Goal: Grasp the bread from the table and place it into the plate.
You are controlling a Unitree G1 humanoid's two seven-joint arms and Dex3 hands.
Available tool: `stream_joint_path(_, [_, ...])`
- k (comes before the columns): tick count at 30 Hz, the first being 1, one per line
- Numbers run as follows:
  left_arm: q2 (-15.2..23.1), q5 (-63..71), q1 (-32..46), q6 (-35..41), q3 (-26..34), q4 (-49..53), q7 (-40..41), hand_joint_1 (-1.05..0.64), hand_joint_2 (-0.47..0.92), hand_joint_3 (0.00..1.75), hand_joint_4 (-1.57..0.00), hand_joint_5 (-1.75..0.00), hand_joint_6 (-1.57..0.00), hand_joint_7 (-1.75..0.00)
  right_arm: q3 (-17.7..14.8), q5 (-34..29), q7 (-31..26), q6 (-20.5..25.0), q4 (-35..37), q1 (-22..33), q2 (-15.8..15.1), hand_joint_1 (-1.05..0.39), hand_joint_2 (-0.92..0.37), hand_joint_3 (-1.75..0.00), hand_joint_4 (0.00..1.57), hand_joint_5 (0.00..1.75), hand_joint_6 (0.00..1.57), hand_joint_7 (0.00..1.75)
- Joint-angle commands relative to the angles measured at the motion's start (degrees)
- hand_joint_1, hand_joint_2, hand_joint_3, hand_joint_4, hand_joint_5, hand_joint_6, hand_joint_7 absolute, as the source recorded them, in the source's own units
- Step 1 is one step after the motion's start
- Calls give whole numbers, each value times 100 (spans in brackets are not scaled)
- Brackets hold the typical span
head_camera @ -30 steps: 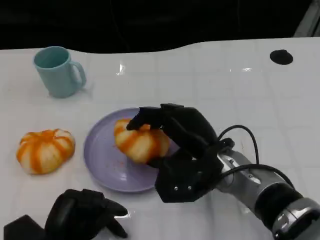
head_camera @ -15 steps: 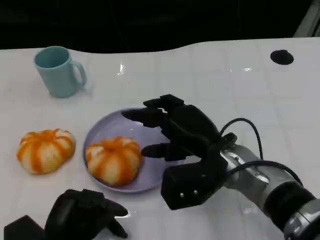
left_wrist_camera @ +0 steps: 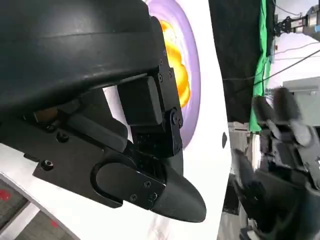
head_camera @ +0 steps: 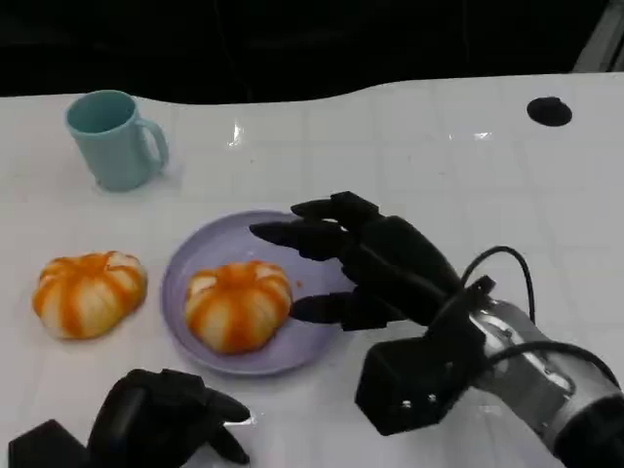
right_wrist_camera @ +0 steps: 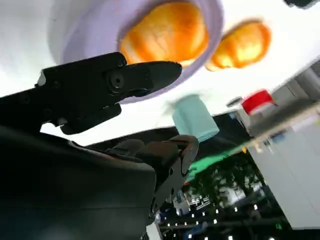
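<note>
An orange-and-white striped bread (head_camera: pixel 239 304) lies on the lilac plate (head_camera: pixel 210 249), on its left half. My right hand (head_camera: pixel 375 263) hovers just right of it over the plate's right rim, fingers spread and holding nothing. The right wrist view shows that bread (right_wrist_camera: pixel 167 32) on the plate (right_wrist_camera: pixel 80 35) beyond my spread fingertips (right_wrist_camera: pixel 150 75). A second, similar bread (head_camera: pixel 88 292) sits on the table left of the plate. My left hand (head_camera: pixel 161 419) rests near the table's front edge with its fingers curled in on nothing. The left wrist view shows the bread (left_wrist_camera: pixel 176 75) on the plate (left_wrist_camera: pixel 192 100).
A teal mug (head_camera: pixel 112 136) stands at the back left, handle to the right. A small black round thing (head_camera: pixel 549 110) lies at the far right. The white table ends at a dark edge behind them.
My right hand has let go of the bread, which now lies on the plate's left half. The hand has opened and risen a little. The left hand has stayed put.
</note>
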Motion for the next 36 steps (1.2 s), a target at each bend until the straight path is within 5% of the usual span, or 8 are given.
stream_joint_path(1, [62, 81, 100, 28, -2, -130, 165, -105, 91, 1, -149, -70, -157, -24, -405, 946, 507, -313, -771, 689, -198, -45, -92, -22, 19, 66, 49, 5])
stream_joint_path(11, [51, 95, -28, -14, 8, -20, 148, -105, 92, 1, -148, -70, -157, -24, -1008, 2359, 1195, -1421, -1026, 1755, -389, -27, -92, -17, 46, 88, 75, 20])
stream_joint_path(14, [48, 90, -33, 35, 5, -39, 152, -105, 91, 1, -148, -70, -157, -23, -1133, 3130, 1575, -1498, -1143, 2112, -299, -22, -69, -67, 54, 101, 71, 48])
stream_joint_path(21, [33, 79, -23, 76, -4, -74, 149, -105, 91, 0, -148, -70, -157, -24, -1466, 3694, 1949, -1795, -1434, 2653, -217, -13, -41, -136, 81, 136, 87, 106])
stream_joint_path(28, [57, 62, 20, 114, 4, -126, 123, -105, 91, 0, -147, -70, -157, -24, -1703, 3820, 2066, -1691, -1865, 3290, -153, -12, -33, -150, 88, 171, 81, 146])
stream_joint_path(36, [105, 28, 60, 47, 31, -90, 39, -105, 91, 0, -148, -70, -157, -24, -1870, 3903, 2156, -1896, -1604, 3565, 77, -17, -32, -150, 93, 175, 72, 168])
